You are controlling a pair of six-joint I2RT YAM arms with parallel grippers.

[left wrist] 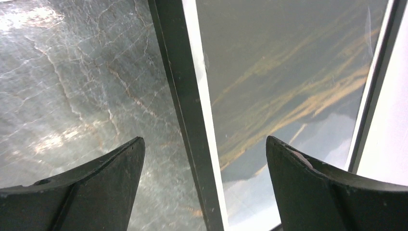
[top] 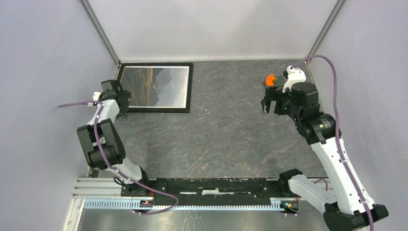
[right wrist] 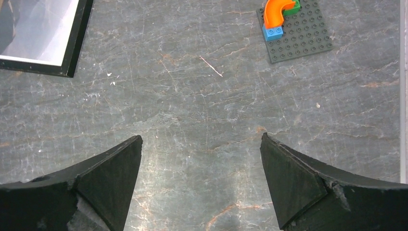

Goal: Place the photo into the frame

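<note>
The photo (top: 154, 86) lies face up inside the frame (top: 189, 86), black rim uppermost, flat on the table (top: 221, 139) in its far left corner. Glare washes over much of the print, so only streaks of brown hillside and pale sky come through. A thin white border shows along the rim. From above, the frame's near left corner is hidden beneath the left wrist. The left wrist camera catches only two black rails and a strip of the print, with the rest cut off.

The left gripper (left wrist: 204, 139) hangs over one of those rails, one finger over bare table and the other over the print. Its jaws are spread wide and hold nothing; whether the tips touch anything I cannot tell. The left arm is folded, with the forearm reaching toward the far left.

The right arm stretches up the right side with its wrist bent down. The right gripper (right wrist: 202, 136) hovers over bare table, fingers likewise wide apart and empty. Just beyond it sits a grey studded plate (right wrist: 303, 41), half hidden behind the gripper in the top view. It bears an orange curved piece (right wrist: 276, 12) on a blue brick (right wrist: 273, 32), and a green piece (right wrist: 294, 6) cut off by the picture's edge.

One photo, one frame, one plate, two arms
</note>
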